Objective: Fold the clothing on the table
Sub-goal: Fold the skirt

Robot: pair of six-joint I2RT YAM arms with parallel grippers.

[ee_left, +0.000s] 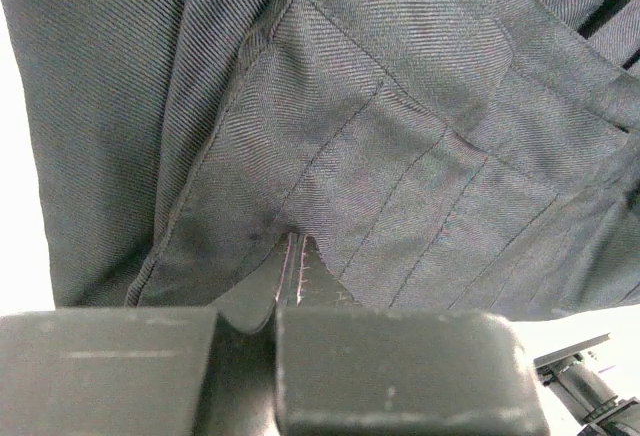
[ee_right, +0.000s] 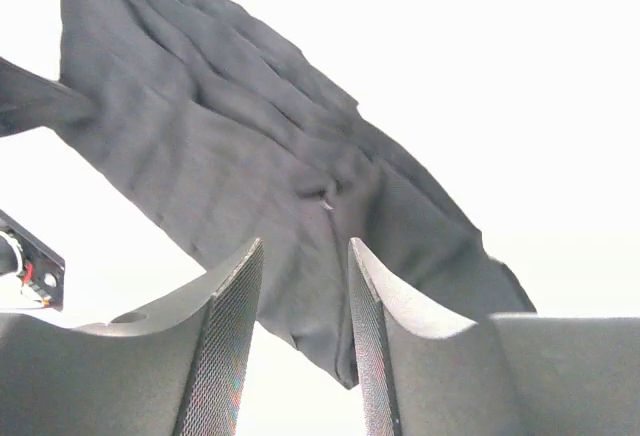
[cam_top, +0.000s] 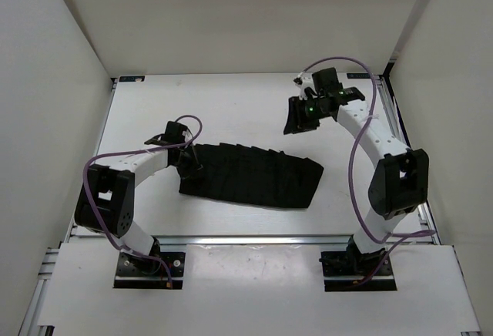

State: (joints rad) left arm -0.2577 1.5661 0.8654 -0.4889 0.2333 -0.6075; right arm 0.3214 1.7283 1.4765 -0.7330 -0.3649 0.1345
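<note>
From above, the clothing (cam_top: 250,176) lies flat on the white table (cam_top: 231,109). It is a long, matte black band with narrow pleats running across its width. Its far edge steps along like a closed fan, and its right end is cut on a slant. The left gripper (cam_top: 191,166) is tip-down on the cloth's left end, and the whole garment stretches away to that gripper's right. The right gripper (cam_top: 295,120) hangs over bare tabletop, clear of the fabric. The garment's far right corner lies nearer the arm bases than this gripper, and slightly to its right. A purple cable (cam_top: 356,159) loops along the right arm. An aluminium rail (cam_top: 254,240) runs along the table's near edge.

In the left wrist view, cloth fills everything ahead of the fingers. It is charcoal, with a fine diagonal twill weave, thin stitched seam lines and soft overlapping folds. The two blocky black fingers (ee_left: 400,366) are pressed together, with a pinch of fabric caught at their tips. The cloth puckers in toward that spot.

In the right wrist view, the two curved fingers (ee_right: 225,346), faced with mesh-textured pads, stand apart with nothing between them. The garment lies ahead of the fingers, apart from them, spreading up toward their left. It looks dark and softly creased against the glaring white surface.
</note>
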